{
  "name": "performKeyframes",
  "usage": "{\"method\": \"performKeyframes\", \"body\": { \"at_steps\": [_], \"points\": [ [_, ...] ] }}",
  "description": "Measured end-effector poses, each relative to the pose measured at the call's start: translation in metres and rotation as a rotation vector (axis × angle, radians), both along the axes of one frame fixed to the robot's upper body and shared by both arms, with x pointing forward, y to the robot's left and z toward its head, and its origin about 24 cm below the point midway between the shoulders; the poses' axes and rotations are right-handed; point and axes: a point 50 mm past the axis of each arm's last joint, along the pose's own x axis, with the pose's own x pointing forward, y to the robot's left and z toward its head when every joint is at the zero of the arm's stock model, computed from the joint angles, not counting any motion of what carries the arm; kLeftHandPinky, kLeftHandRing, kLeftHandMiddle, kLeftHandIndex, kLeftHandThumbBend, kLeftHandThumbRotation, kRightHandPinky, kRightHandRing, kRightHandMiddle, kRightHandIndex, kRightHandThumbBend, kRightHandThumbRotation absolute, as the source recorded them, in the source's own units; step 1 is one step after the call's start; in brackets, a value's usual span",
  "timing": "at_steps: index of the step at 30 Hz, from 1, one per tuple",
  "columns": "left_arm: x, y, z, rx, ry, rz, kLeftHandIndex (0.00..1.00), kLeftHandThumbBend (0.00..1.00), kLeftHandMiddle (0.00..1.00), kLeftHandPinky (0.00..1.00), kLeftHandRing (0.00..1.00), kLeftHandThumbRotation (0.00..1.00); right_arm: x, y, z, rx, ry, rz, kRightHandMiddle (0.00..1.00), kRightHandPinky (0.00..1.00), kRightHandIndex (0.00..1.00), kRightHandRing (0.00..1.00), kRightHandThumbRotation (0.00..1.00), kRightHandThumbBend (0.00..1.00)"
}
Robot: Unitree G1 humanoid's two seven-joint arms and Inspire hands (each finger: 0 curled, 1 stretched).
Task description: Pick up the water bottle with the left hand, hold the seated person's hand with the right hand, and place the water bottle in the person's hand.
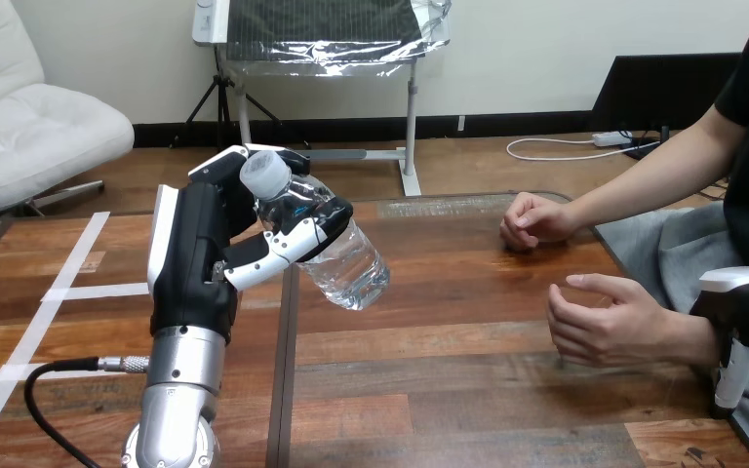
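Note:
My left hand is raised over the table's left half, fingers and thumb curled round a clear plastic water bottle. The bottle is tilted, its white cap up and to the left, its base pointing down to the right. It hangs above the wood, well left of the person's hand, which floats loosely cupped over the table's right side. At the right edge my right hand wraps the person's wrist, a white finger over the top and another reaching down below it.
The person's other hand rests as a loose fist on the table's far right part. The wooden table has white tape lines at its left. A black cable runs beside my left forearm.

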Motion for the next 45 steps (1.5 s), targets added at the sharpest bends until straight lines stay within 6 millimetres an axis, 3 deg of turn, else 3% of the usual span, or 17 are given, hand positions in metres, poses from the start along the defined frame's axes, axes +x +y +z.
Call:
{"method": "performKeyframes", "body": {
  "at_steps": [10, 45],
  "points": [
    [0.0, 0.0005, 0.0, 0.006, 0.0, 0.001, 0.51, 0.61, 0.46, 0.42, 0.43, 0.0, 0.0002, -0.0006, -0.0009, 0.007, -0.022, -0.006, 0.68, 0.5, 0.64, 0.61, 0.0, 0.64],
    [0.0, 0.0035, 0.0001, 0.014, 0.0, 0.009, 0.51, 0.62, 0.46, 0.43, 0.43, 0.0, -0.0001, -0.003, -0.0019, 0.01, -0.062, -0.009, 0.59, 0.37, 0.56, 0.47, 0.0, 0.63]
  ]
}}
